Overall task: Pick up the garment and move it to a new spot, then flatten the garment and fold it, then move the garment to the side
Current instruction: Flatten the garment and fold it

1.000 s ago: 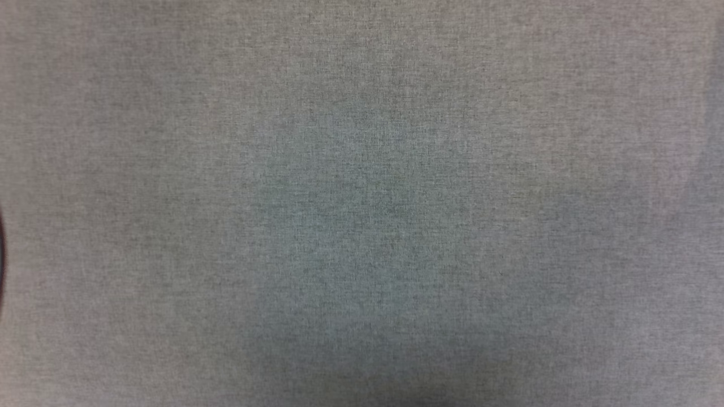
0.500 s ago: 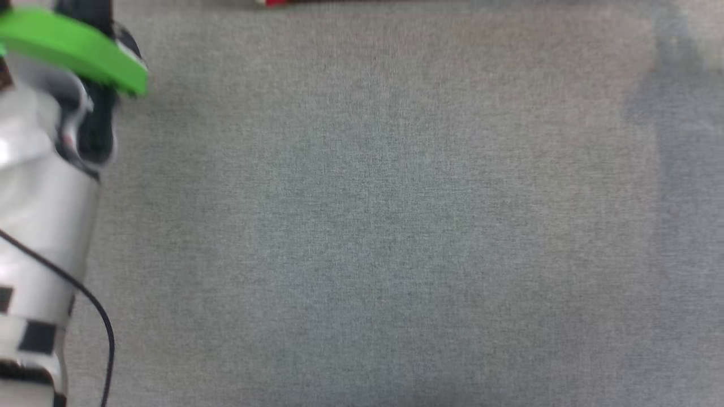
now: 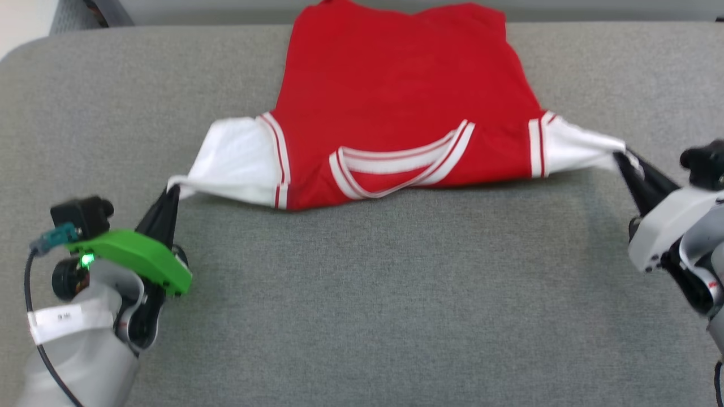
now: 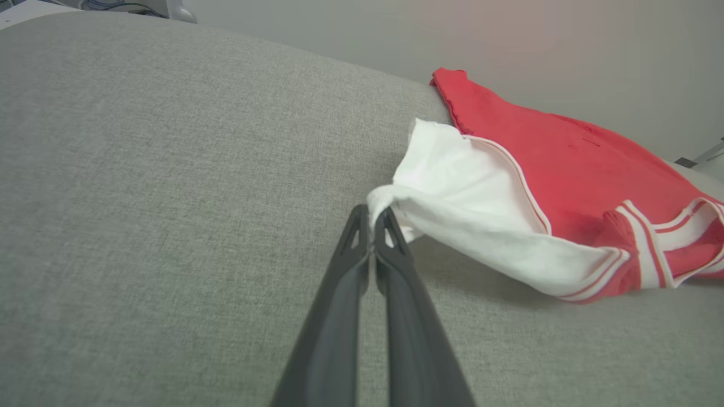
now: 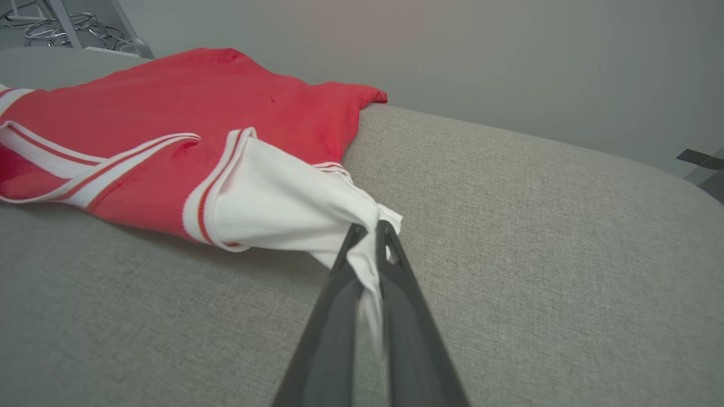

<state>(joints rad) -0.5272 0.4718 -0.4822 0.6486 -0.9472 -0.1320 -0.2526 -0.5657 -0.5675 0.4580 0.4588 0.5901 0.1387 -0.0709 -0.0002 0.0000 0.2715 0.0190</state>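
Note:
The garment (image 3: 396, 96), a red jersey with white short sleeves and red-white striped trim, lies spread on the grey table with its collar toward me and its hem at the far edge. My left gripper (image 3: 172, 191) is shut on the tip of its left white sleeve (image 4: 452, 186), pinching the cloth between both fingertips, and the same grip shows in the left wrist view (image 4: 371, 212). My right gripper (image 3: 620, 155) is shut on the tip of the right white sleeve (image 5: 283, 203); white cloth runs between its fingers (image 5: 370, 229). Both sleeves are pulled outward and slightly lifted.
The grey fabric-covered table (image 3: 362, 294) stretches wide in front of the jersey. Its rounded far-left corner (image 3: 34, 48) and far edge lie just behind the hem. Metal stand legs (image 5: 39, 17) stand beyond the table.
The head camera has tilted up: bare grey cloth before, now the jersey and both grippers holding its sleeves. Half a second ago only my left arm and a red sliver showed.

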